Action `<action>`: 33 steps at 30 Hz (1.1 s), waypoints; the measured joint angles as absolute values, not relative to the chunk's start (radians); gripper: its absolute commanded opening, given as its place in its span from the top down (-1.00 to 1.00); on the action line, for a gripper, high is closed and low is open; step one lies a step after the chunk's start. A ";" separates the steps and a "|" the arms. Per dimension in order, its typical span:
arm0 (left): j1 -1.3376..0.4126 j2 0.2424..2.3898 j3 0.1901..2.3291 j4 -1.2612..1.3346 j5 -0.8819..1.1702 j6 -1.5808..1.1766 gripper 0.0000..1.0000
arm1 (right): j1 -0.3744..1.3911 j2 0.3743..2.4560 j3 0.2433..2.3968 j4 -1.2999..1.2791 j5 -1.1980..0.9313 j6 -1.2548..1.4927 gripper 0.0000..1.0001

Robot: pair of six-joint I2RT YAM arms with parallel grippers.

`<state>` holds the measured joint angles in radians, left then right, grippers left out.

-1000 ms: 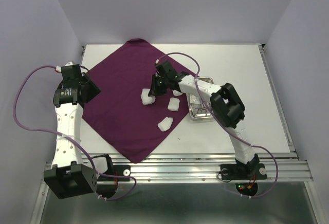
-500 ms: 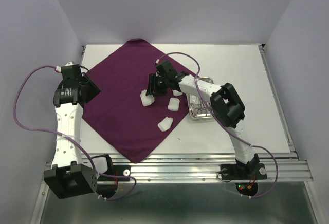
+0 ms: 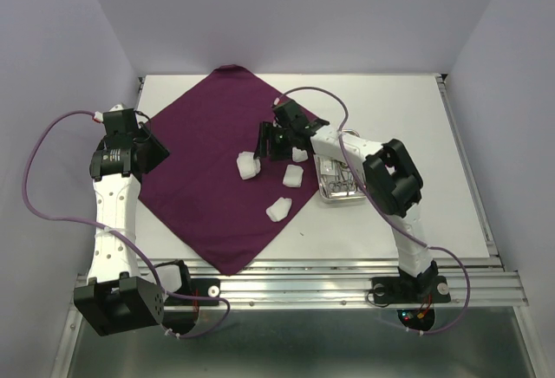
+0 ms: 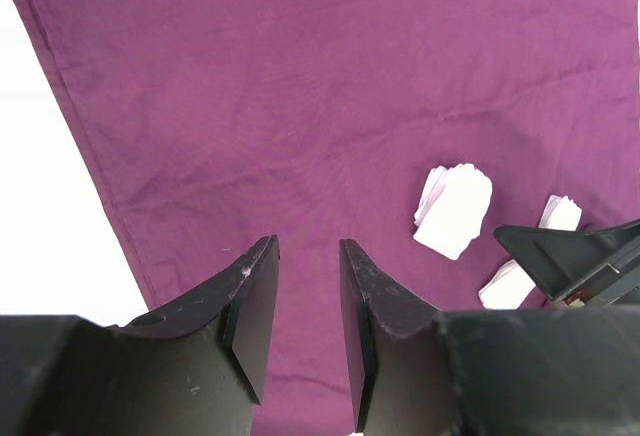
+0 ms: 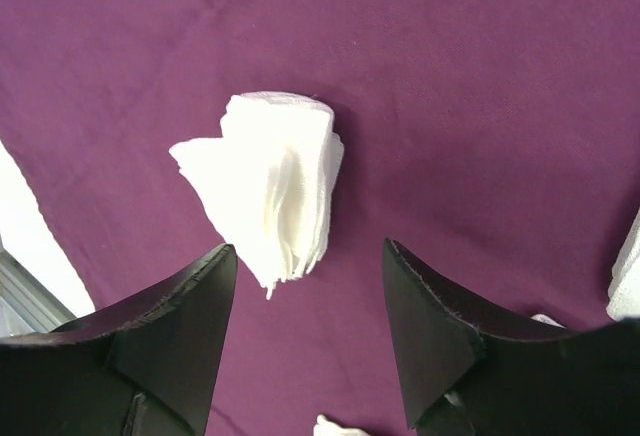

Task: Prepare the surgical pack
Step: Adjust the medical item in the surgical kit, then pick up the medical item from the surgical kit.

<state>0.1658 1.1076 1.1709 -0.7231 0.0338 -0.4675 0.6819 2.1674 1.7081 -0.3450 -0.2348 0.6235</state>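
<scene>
jaws of the right gripper [image 5: 307, 253] stand spread wide with nothing between them. in the right wrist view the gauze stack [image 5: 268, 188] lies loose on the purple cloth [image 5: 480, 76] at frame centre, just beyond the fingertips and touching neither. jaws of the left gripper [image 4: 305, 256] stand parted by a narrow gap, nothing pinched, over bare cloth at lower centre of the left wrist view.

overhead view: the cloth lies flat as a diamond on the white table [image 3: 416, 127], centre-left of the frame. the right gripper hangs over the middle of the cloth, just upper right of the gauze stack. a second gauze pad [image 3: 293, 175] lies to the right of the stack. a third gauze pad [image 3: 278, 209] lies lower, near the cloth's lower right edge. a fourth gauze pad [image 3: 300, 155] shows partly beside the right arm.

the steel tray [image 3: 338, 198] sits on the table right of centre, by the cloth's right corner; contact with the cloth cannot be told. thin metal instruments [image 3: 342, 183] lie inside it. the left gripper sits at the cloth's left edge, left of frame.
</scene>
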 measured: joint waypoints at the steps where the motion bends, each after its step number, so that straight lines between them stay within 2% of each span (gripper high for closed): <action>1: 0.166 1.108 1.171 -0.723 0.034 -0.467 0.17 | 0.680 2.167 1.703 -0.346 -0.237 0.624 -0.26; 8: 0.166 1.108 1.171 -0.723 0.034 -0.467 0.17 | 0.680 2.167 1.693 -0.331 -0.269 0.624 -0.25; 12: 0.166 1.108 1.171 -0.723 0.035 -0.467 0.17 | 0.680 2.168 1.692 -0.329 -0.297 0.624 -0.42; 14: 0.166 1.108 1.171 -0.723 0.035 -0.467 0.17 | 0.680 2.171 1.693 -0.328 -0.316 0.624 -0.44; 22: 0.166 1.108 1.171 -0.723 0.034 -0.467 0.17 | 0.680 2.262 1.715 -0.297 -0.393 0.645 -0.41; 33: 0.166 1.108 1.160 -0.722 0.034 -0.467 0.17 | 0.675 2.299 1.723 -0.208 -0.451 0.710 -0.23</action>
<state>0.1658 1.1076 1.1599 -0.7216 0.0341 -0.4671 0.6754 2.2993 1.7226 -0.2081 -0.4511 0.7105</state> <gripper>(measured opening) 0.418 0.628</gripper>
